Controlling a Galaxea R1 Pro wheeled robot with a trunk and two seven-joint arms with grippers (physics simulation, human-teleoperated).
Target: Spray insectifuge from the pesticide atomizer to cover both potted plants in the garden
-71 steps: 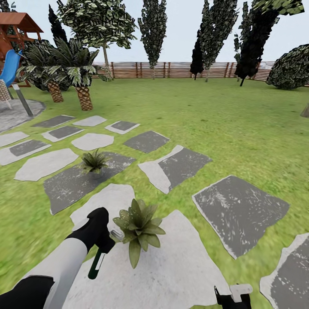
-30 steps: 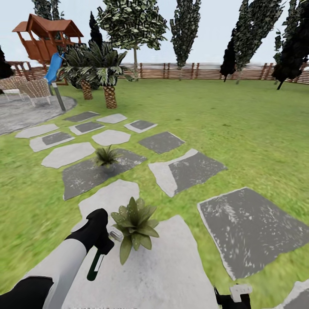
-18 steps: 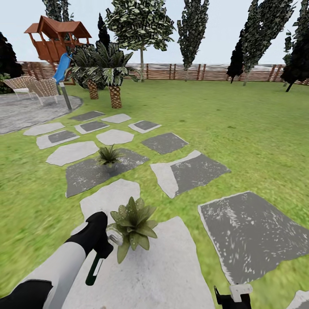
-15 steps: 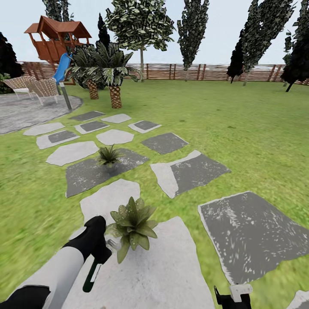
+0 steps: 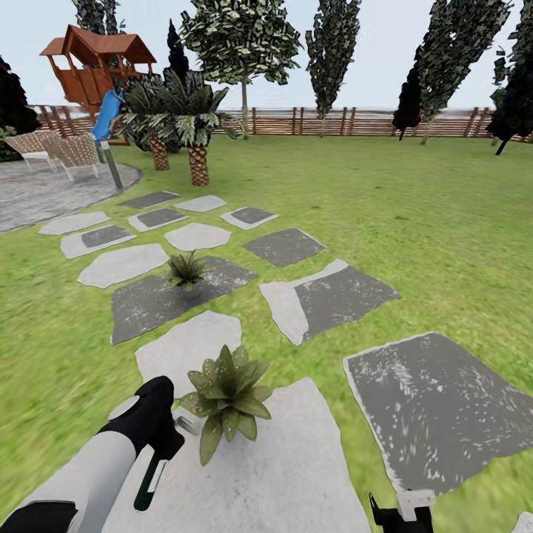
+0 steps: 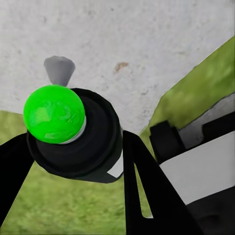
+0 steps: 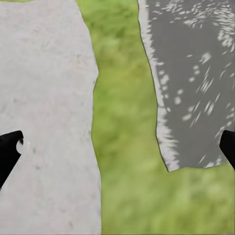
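Far left, a play tower with a blue slide point(image 5: 106, 118) and wicker chairs point(image 5: 55, 152) stand beyond the lawn. Lower left, the left hand point(image 5: 159, 429) is clamped on the pesticide atomizer point(image 5: 150, 480); the dark-green body hangs down below the fist, and the whitish-grey trigger head point(image 5: 186, 424) points toward the near potted plant point(image 5: 226, 403), just beside its outer leaves. In the left wrist view the bottle point(image 6: 73, 132) sits between the two dark fingers point(image 6: 142, 191), seen end-on with a bright green tip, pale stone beneath. The near plant stands on a pale stepping stone point(image 5: 296, 474); the far potted plant point(image 5: 185, 272) sits well apart on a dark stone point(image 5: 148, 303) further up the path. Step in hand, as I read it: spraying the near plant; coverage cannot be judged from these views. Next move calls for keeping the nozzle on the rosette until done, then moving up to the far plant. Lower right, the right hand point(image 5: 400, 511) idles low, its jaws wide in the wrist view, holding nothing, over grass point(image 7: 125, 147) between two stones. Brown fence point(image 5: 355, 122) and trees point(image 5: 237, 37) close the background.
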